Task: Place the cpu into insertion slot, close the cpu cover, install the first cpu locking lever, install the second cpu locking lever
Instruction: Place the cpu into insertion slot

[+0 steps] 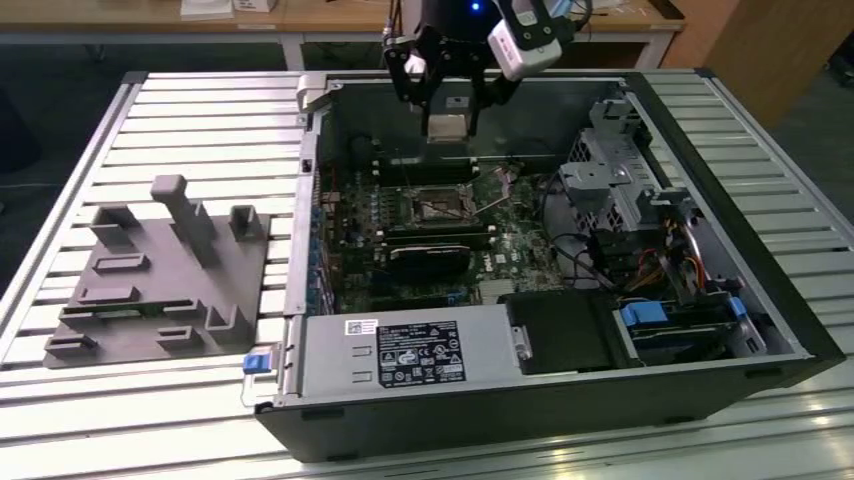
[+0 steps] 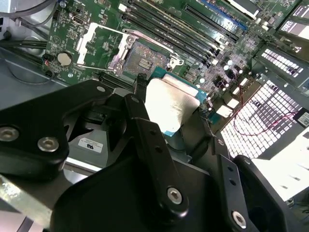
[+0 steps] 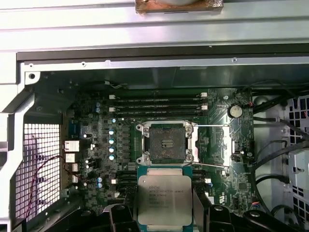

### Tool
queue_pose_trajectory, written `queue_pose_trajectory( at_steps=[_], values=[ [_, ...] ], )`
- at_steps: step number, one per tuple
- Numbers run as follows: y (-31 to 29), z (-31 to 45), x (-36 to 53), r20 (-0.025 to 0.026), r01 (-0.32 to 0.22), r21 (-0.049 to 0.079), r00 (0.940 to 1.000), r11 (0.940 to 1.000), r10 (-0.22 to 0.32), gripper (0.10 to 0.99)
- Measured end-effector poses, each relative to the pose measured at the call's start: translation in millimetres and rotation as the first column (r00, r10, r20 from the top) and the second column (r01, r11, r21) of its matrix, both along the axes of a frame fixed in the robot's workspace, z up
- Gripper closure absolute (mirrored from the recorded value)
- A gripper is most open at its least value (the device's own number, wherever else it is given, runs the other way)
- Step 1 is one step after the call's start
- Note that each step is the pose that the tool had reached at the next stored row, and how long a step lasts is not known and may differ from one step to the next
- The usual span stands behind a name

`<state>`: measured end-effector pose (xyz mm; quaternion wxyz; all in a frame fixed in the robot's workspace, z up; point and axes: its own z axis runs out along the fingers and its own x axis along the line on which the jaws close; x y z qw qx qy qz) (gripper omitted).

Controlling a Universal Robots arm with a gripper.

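Note:
My gripper [image 1: 449, 110] hangs over the far part of the open computer case, shut on the cpu [image 1: 447, 127], a flat square chip with a pale metal face. In both wrist views the cpu [image 3: 164, 198] [image 2: 170, 99] sits between the black fingers [image 2: 140, 116], above the board and short of the socket. The insertion slot [image 3: 167, 142] [image 2: 145, 58] [image 1: 438, 207] lies bare, a dark square with a silvery rim. The cpu cover [image 3: 226, 145] [image 2: 99, 44] is swung open beside it. Two thin locking levers [image 3: 210, 166] stand raised off the socket.
Memory slots [image 3: 159, 104] run along both sides of the socket. Cables [image 1: 614, 255] and a drive cage [image 1: 601, 185] fill the case at the exterior view's right, the power supply [image 1: 400, 352] the near side. A grey fixture [image 1: 160, 275] lies on the slatted table [image 1: 200, 110].

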<state>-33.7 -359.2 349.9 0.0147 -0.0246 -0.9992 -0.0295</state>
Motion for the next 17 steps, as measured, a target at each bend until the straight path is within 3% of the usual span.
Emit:
queue_pose_trajectory(
  at_steps=[17],
  values=[
    [0.0,-11.0,0.0,0.0,0.0,-0.004,1.0,1.0,0.0,0.549]
  ],
)
